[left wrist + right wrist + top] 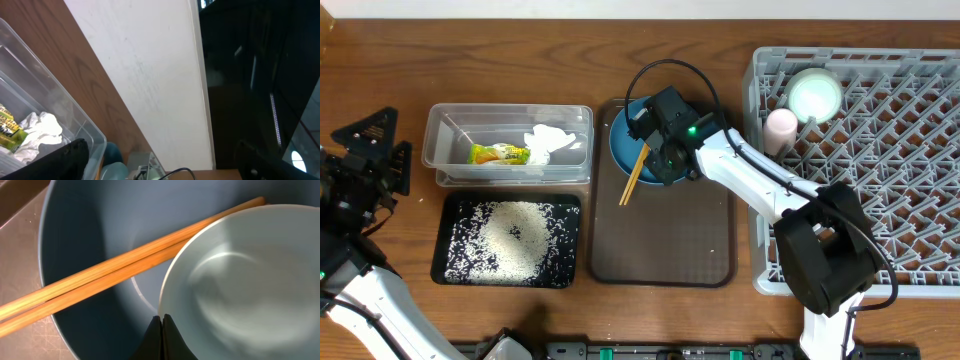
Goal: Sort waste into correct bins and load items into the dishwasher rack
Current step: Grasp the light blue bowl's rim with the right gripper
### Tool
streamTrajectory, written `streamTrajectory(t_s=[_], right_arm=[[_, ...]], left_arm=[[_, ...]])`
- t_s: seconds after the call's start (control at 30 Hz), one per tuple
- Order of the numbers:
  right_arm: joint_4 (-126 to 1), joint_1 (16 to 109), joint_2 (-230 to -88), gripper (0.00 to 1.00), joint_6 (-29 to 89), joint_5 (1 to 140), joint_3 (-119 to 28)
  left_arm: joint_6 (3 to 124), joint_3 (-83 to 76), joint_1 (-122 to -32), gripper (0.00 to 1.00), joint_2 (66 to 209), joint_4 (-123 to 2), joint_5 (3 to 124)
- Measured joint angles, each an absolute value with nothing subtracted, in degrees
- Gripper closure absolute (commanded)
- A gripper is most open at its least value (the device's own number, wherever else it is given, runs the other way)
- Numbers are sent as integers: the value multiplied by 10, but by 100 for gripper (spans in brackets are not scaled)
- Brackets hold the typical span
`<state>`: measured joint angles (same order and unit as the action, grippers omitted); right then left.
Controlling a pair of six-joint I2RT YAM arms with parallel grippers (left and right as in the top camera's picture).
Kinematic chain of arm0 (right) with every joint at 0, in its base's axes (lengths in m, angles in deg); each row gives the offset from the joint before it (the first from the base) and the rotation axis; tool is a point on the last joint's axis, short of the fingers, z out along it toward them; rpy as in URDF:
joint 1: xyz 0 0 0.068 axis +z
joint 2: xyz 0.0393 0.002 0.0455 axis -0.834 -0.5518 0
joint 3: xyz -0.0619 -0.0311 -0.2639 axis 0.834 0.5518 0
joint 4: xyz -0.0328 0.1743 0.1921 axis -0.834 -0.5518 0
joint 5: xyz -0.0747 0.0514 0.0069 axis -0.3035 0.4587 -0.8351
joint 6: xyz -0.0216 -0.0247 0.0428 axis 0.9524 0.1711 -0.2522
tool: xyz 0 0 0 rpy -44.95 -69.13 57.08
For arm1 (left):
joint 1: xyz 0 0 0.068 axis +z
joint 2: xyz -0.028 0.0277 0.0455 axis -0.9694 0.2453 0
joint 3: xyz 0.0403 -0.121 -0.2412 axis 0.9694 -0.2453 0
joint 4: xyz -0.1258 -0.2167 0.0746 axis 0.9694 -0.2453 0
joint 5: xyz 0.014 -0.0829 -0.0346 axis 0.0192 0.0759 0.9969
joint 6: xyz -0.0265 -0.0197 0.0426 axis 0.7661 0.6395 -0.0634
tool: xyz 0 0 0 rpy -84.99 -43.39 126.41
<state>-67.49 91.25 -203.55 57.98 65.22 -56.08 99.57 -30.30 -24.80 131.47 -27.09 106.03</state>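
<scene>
The brown wooden table (380, 60) runs up to a plain white wall (150, 75). On the brown serving tray (665, 240), the right hand (161, 324) is clenched at the rim of the light blue bowl (245, 280) (whether it pinches that rim, I cannot tell). The bowl sits in the dark blue bowl (90, 240), with the chopsticks (100, 280) lying across the dark one. The left hand (368, 150) hangs spread wide and holds nothing, near the clear tub (510, 110).

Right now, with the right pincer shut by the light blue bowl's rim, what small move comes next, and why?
Probably a small opening of the jaws: the right pincer is shut at the rim of the light blue bowl, chopsticks close by.
</scene>
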Motion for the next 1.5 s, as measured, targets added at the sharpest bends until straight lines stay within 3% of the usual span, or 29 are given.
streamTrajectory(t_s=[0.57, 0.6, 0.63, 0.7, 0.8, 1.27, 1.4, 1.5], right_arm=[[-676, 891, -1854, 99, 552, 652, -583], [-676, 885, -1851, 96, 548, 658, -583], [-676, 880, -1850, 79, 545, 663, -583], [-680, 871, -1851, 54, 538, 680, -583], [-699, 871, -1858, 45, 543, 699, -583], [-705, 881, -2030, 49, 605, 720, -579], [-704, 893, -2043, 57, 618, 720, -576], [-699, 899, -2043, 72, 626, 721, -576]], left_arm=[[996, -303, -248, 5, 1315, -271, 1060], [996, -303, -248, 5, 1315, -271, 1060], [996, -303, -248, 5, 1315, -271, 1060], [996, -303, -248, 5, 1315, -271, 1060], [996, -303, -248, 5, 1315, -271, 1060], [996, -303, -248, 5, 1315, -271, 1060], [996, -303, -248, 5, 1315, -271, 1060], [996, -303, -248, 5, 1315, -271, 1060]])
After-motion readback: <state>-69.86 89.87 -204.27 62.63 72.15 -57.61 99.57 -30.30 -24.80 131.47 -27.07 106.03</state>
